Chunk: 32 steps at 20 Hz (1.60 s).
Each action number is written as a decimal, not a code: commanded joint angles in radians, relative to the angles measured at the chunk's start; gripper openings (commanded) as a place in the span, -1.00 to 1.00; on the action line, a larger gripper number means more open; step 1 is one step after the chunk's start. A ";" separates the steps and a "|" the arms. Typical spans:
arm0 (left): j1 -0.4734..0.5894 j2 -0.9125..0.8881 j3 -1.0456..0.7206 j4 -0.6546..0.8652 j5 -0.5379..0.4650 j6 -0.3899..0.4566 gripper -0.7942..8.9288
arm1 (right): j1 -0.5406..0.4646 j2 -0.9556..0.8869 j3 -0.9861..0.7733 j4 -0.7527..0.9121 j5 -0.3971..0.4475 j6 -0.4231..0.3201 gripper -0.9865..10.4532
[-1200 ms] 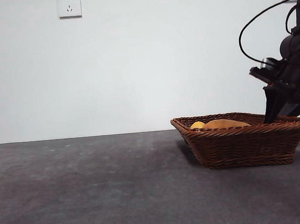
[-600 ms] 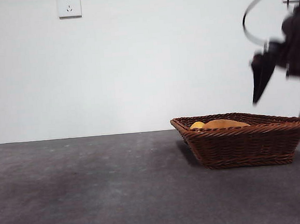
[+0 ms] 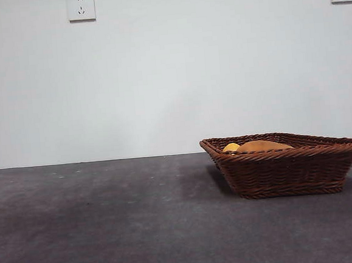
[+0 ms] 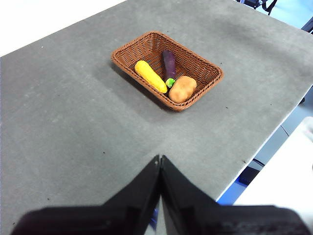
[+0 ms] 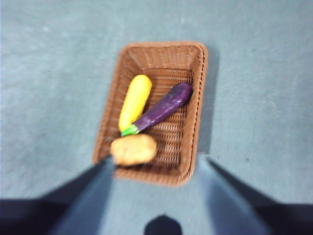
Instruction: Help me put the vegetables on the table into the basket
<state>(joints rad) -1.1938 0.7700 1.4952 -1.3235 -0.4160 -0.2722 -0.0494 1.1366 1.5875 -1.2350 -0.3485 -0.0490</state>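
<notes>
Holding all three vegetables [image 5: 146, 120], the basket [image 5: 198, 98] sits below the released right end effector [image 5: 156, 164].

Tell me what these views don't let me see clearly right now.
- Front view: the eggplant is hidden behind the basket wall; only the tops of the potato and the yellow vegetable show.
- Front view: neither claw appears.
- Right wrist view: motion blur smears everything.

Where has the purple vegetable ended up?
The purple vegetable lies inside the basket, beside the yellow one, its green tip near the potato; the front view hides it behind the rim.
</notes>
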 commanded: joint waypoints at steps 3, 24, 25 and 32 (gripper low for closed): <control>-0.003 0.003 -0.005 0.004 -0.003 0.011 -0.85 | 0.003 -0.167 -0.003 -0.105 0.003 -0.010 -0.83; 0.508 -0.014 -0.330 0.345 0.084 0.270 -0.84 | 0.003 0.131 -0.003 -0.097 0.103 -0.011 -0.83; 0.571 -0.066 -0.449 0.485 0.090 0.269 -0.84 | 0.003 0.152 -0.003 -0.097 0.104 -0.011 -0.83; 0.892 -0.427 -1.228 1.290 0.350 0.284 -0.84 | 0.003 0.250 -0.003 -0.091 0.142 -0.011 -0.83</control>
<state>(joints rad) -0.3065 0.3477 0.2943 -0.0536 -0.0742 -0.0006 -0.0471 1.3834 1.5887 -1.3308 -0.2085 -0.0532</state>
